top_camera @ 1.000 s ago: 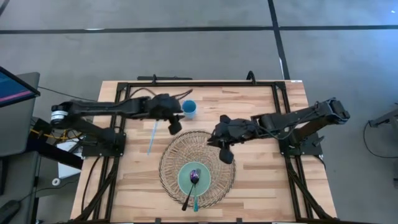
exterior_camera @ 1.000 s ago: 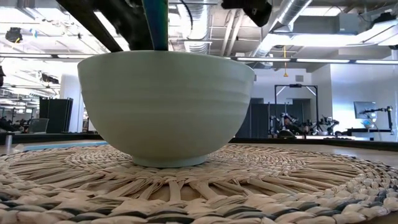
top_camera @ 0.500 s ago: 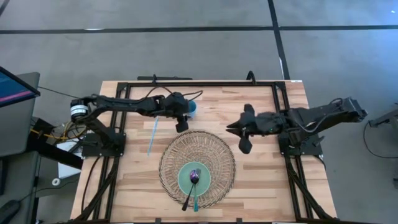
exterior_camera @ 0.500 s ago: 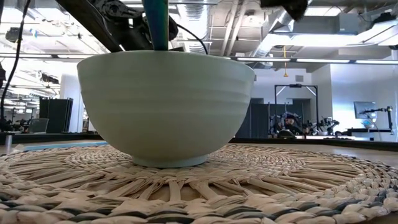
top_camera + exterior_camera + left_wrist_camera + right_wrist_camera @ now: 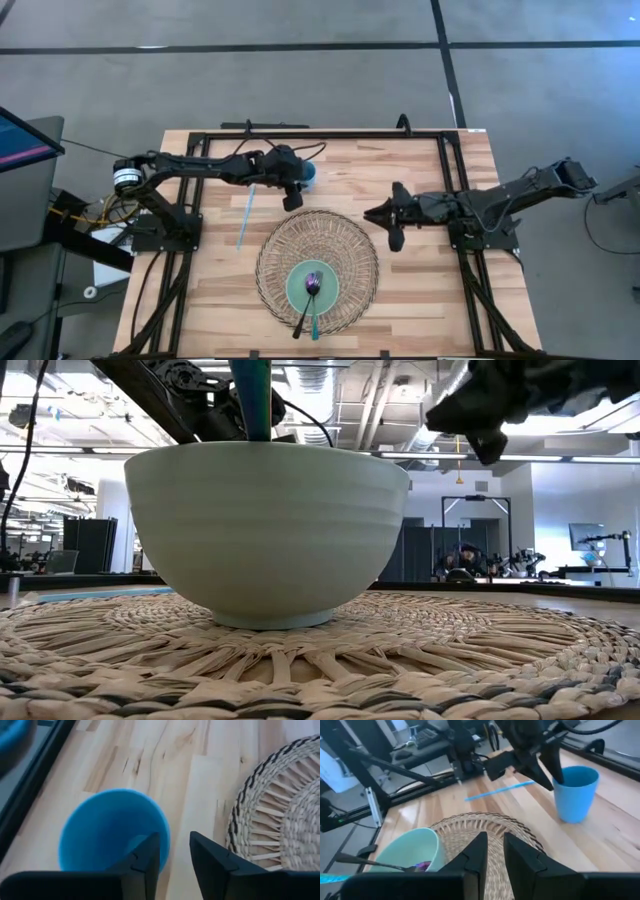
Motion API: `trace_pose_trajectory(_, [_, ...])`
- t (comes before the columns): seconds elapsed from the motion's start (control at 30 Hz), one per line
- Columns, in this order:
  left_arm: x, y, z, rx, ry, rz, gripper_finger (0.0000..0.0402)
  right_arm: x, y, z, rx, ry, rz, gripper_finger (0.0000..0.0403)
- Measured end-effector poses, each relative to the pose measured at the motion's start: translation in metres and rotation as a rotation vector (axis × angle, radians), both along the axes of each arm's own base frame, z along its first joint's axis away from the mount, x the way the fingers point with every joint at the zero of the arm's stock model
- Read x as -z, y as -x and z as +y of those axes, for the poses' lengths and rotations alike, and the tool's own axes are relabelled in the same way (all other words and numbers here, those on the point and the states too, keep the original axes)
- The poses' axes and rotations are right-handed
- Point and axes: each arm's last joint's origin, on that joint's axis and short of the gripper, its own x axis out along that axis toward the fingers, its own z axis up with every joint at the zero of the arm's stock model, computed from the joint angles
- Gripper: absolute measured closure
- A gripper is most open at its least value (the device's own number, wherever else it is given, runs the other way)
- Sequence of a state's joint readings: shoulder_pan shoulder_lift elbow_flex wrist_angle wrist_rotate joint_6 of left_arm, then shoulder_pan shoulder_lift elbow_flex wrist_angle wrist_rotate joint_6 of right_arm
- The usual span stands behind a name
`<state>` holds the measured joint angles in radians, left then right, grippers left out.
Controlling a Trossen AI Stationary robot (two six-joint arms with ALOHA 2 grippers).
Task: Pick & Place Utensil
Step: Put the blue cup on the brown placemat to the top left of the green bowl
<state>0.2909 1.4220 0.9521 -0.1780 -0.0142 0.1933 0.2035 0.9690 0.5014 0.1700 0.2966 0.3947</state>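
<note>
A pale green bowl [image 5: 313,288] stands on a round woven mat [image 5: 317,262]. It holds a purple spoon [image 5: 312,283] and a teal-handled utensil [image 5: 250,400]. A blue cup [image 5: 306,174] stands upright on the table beyond the mat. A thin blue stick [image 5: 243,220] lies flat to the left of the mat. My left gripper [image 5: 175,845] is over the cup's rim, narrowly open, with the cup's wall between its fingers. My right gripper [image 5: 368,212] is narrowly open and empty, in the air to the right of the mat. My left gripper comes at the blue cup from above. One finger [image 5: 147,855] is inside the cup and the other [image 5: 210,862] is outside its wall [image 5: 166,832], on the side toward the mat. I cannot tell whether the fingers touch the wall. The cup stands upright on the table.
A black frame [image 5: 320,133] runs along the table's far edge and down both sides. Bare wood lies to the right of the mat [image 5: 420,280] and at the far right [image 5: 420,160].
My left gripper has gone toward the blue cup and then stayed at its rim. My right gripper has drawn back from over the mat toward the table's right edge, and it now shows lower in the low view.
</note>
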Motion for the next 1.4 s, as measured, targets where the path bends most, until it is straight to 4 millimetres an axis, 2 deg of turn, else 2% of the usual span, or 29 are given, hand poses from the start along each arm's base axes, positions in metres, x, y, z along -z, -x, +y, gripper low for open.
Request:
trace_pose_trajectory(0.2, [0.009,-0.003,0.002,-0.015,0.020,0.015,0.0308,-0.006,-0.001,0.000,-0.007,-0.014,-0.063,0.0346])
trace_pose_trajectory(0.37, [0.026,-0.003,0.002,-0.045,0.007,0.076,0.0310,-0.007,-0.001,0.004,-0.027,-0.016,-0.069,0.0346])
trace_pose_trajectory(0.5, [0.023,-0.006,0.003,-0.036,-0.029,0.047,0.0327,-0.007,-0.001,0.006,-0.036,-0.017,-0.073,0.0346])
trace_pose_trajectory(0.63, [0.019,-0.005,0.002,-0.036,-0.034,0.030,0.0383,-0.007,-0.001,0.006,-0.036,-0.015,-0.072,0.0346])
trace_pose_trajectory(0.73, [0.013,-0.004,-0.004,-0.023,-0.038,0.010,0.0388,-0.007,-0.001,0.006,-0.037,-0.015,-0.072,0.0346])
trace_pose_trajectory(0.93, [-0.015,0.007,-0.043,0.071,-0.016,-0.069,0.0391,-0.007,-0.001,0.006,-0.037,-0.014,-0.070,0.0346])
trace_pose_trajectory(1.13, [-0.037,0.038,-0.096,0.186,0.090,-0.056,0.0391,-0.007,-0.001,0.006,-0.038,-0.014,-0.069,0.0346])
trace_pose_trajectory(1.27, [-0.041,0.054,-0.124,0.229,0.173,-0.021,0.0389,-0.006,-0.001,0.006,-0.038,-0.014,-0.065,0.0346])
trace_pose_trajectory(1.4, [-0.034,0.055,-0.145,0.227,0.170,0.015,0.0390,-0.006,-0.001,0.006,-0.038,-0.015,-0.065,0.0346])
